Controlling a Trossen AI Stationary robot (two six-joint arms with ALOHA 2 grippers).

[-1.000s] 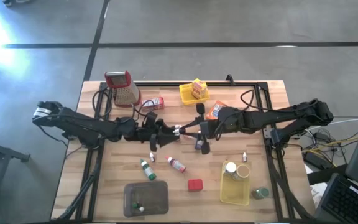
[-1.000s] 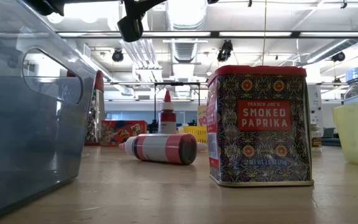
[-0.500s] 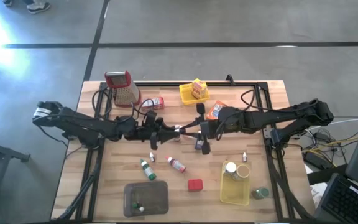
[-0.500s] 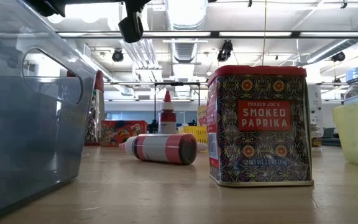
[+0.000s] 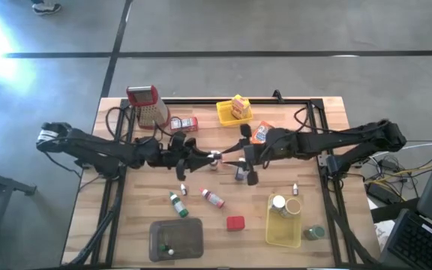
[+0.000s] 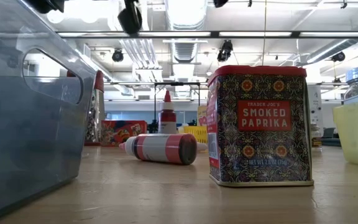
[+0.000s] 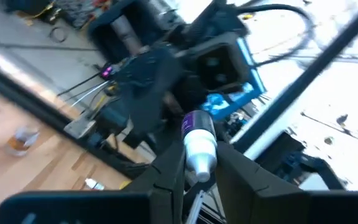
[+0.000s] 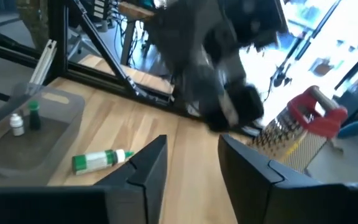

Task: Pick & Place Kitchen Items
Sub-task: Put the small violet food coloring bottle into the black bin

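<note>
While left gripper (image 7: 199, 177) clamped a small dark purple bottle (image 7: 199, 144) mid-bench and right gripper (image 8: 191, 165) gaped empty, most items lay unsorted: grey tray (image 5: 176, 238) and yellow basket (image 5: 283, 231) partly filled.

A light wooden table (image 5: 126, 217) fills the middle of the high view, on a grey floor. Along its top edge stand a metal grater (image 5: 148, 106), a red box (image 5: 184, 124), a yellow basket (image 5: 229, 113) and an orange box (image 5: 260, 133). Lower down lie a green-capped bottle (image 5: 177, 204), a red-capped bottle (image 5: 213, 198), a red block (image 5: 235, 223), a grey tray (image 5: 176, 239) and a second yellow basket (image 5: 283, 223).
</note>
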